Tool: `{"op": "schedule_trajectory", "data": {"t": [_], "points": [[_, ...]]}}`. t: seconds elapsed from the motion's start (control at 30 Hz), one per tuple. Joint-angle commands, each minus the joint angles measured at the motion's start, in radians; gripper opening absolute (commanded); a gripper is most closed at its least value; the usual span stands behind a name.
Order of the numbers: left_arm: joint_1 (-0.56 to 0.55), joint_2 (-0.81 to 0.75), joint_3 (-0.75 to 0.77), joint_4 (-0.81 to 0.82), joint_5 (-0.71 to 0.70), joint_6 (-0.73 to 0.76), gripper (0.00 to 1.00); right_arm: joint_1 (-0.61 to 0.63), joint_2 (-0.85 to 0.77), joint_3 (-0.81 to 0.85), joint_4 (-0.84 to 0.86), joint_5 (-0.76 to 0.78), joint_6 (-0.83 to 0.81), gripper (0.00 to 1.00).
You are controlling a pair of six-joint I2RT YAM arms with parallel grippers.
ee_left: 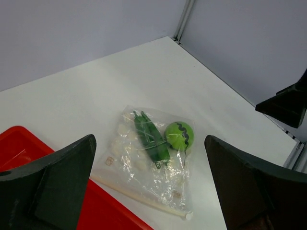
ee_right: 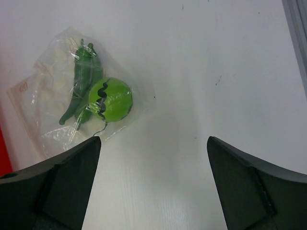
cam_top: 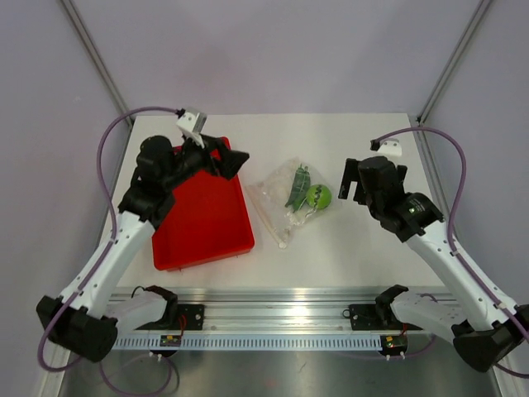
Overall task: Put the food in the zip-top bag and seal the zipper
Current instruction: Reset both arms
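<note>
The zip-top bag [cam_top: 277,203] lies flat on the white table, right of the red tray. The two dark green pods [cam_top: 297,188] and the lime-green ball [cam_top: 319,196] appear to lie inside it, under the crinkled plastic. The zipper [cam_top: 266,219] runs along the bag's left edge; I cannot tell if it is sealed. My left gripper [cam_top: 230,161] is open and empty, above the tray's far right corner, left of the bag. My right gripper [cam_top: 347,182] is open and empty, just right of the ball. The left wrist view shows bag [ee_left: 129,158], pods [ee_left: 149,136], ball [ee_left: 179,135], zipper [ee_left: 144,199]. The right wrist view shows ball [ee_right: 110,99], pods [ee_right: 82,79].
A flat red tray [cam_top: 202,219] lies left of the bag, its corner showing in the left wrist view [ee_left: 19,143]. A metal rail [cam_top: 273,318] runs along the table's near edge. Slanted frame posts stand at the back corners.
</note>
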Motion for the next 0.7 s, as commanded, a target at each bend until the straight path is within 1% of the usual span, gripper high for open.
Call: {"op": "schedule_trajectory", "data": {"t": [0.0,0.03,0.1,0.13,0.23,0.4,0.43,0.53,0.63,0.67], "points": [[-0.022,-0.077,-0.126,-0.042,-0.144,0.024,0.99,-0.095,0.011,-0.037,0.017,-0.105,0.100,0.99],[-0.026,-0.135,-0.149,-0.045,-0.165,0.003,0.99,-0.115,0.009,-0.047,0.021,-0.139,0.112,1.00],[-0.028,-0.189,-0.192,-0.054,-0.196,-0.014,0.99,-0.150,0.009,-0.070,0.023,-0.158,0.147,1.00],[-0.028,-0.233,-0.224,-0.074,-0.234,-0.025,0.99,-0.158,0.011,-0.072,0.017,-0.148,0.158,1.00],[-0.031,-0.302,-0.264,-0.125,-0.285,-0.035,0.99,-0.158,0.008,-0.077,-0.002,-0.116,0.180,0.99],[-0.029,-0.370,-0.301,-0.180,-0.351,-0.031,0.99,-0.158,-0.061,-0.109,-0.028,-0.084,0.209,0.99],[-0.029,-0.384,-0.313,-0.171,-0.379,-0.051,0.99,-0.158,-0.075,-0.118,-0.028,-0.070,0.210,0.99],[-0.031,-0.440,-0.376,-0.139,-0.402,-0.097,0.99,-0.156,-0.133,-0.171,-0.028,-0.058,0.224,0.99],[-0.029,-0.471,-0.408,-0.145,-0.406,-0.097,0.99,-0.156,-0.172,-0.204,-0.041,-0.050,0.241,1.00],[-0.031,-0.473,-0.411,-0.149,-0.432,-0.089,0.99,-0.158,-0.176,-0.207,-0.048,-0.049,0.243,0.99]]}}
